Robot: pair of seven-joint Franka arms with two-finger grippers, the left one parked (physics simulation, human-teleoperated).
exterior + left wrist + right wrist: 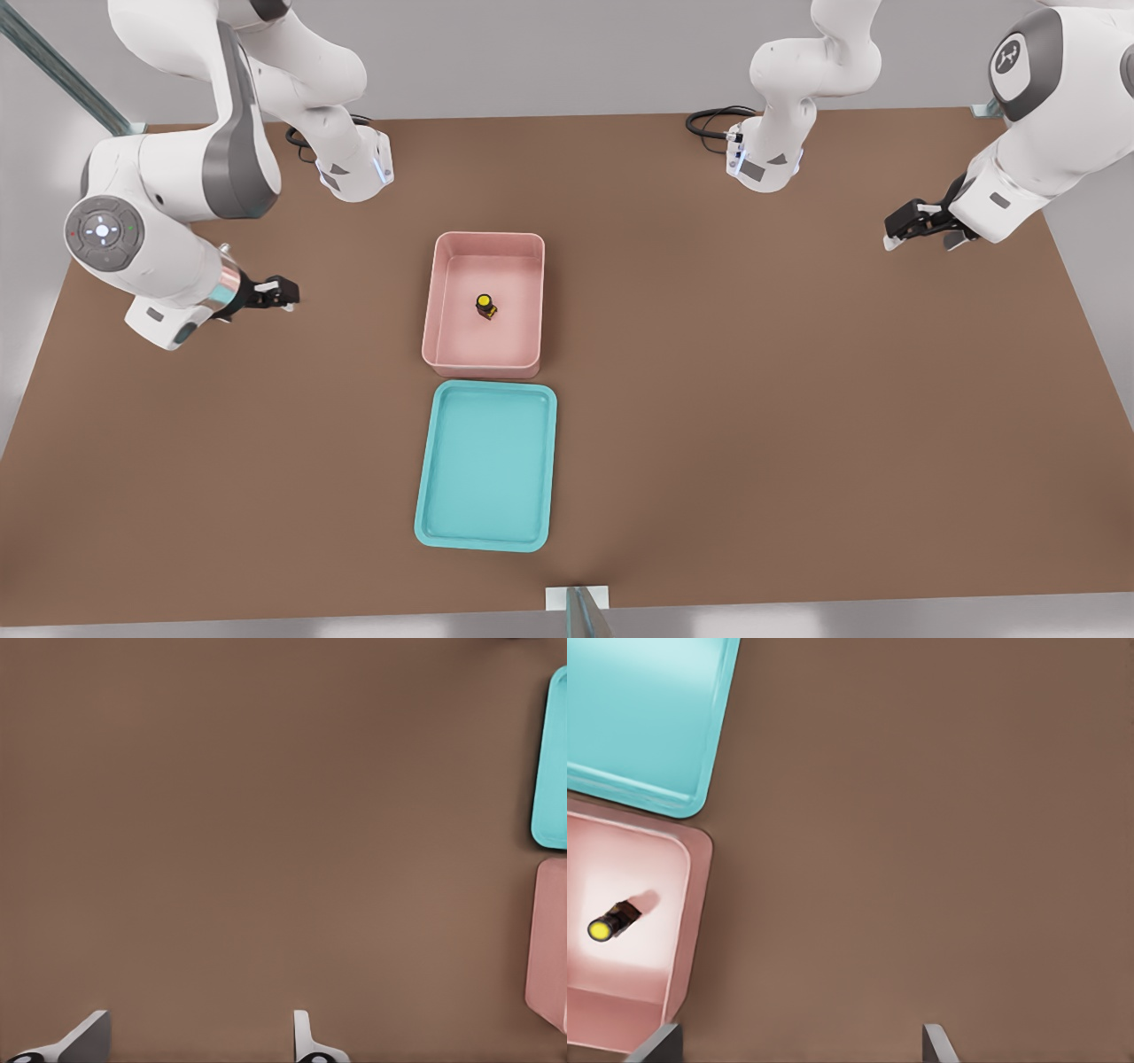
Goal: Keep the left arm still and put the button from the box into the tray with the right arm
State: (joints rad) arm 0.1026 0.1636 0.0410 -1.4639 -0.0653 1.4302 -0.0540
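The yellow-capped button stands on the floor of the pink box at the table's middle; the right wrist view shows the button inside the box. The teal tray lies just in front of the box, with nothing in it, and its corner shows in the wrist view. My gripper hovers over bare table toward the front view's left of the box, well apart from it. It is open, its fingertips spread wide with nothing between them.
The brown table stretches wide on both sides of the two containers. Black cables lie at the arm bases along the far edge. A small bracket sits at the near edge.
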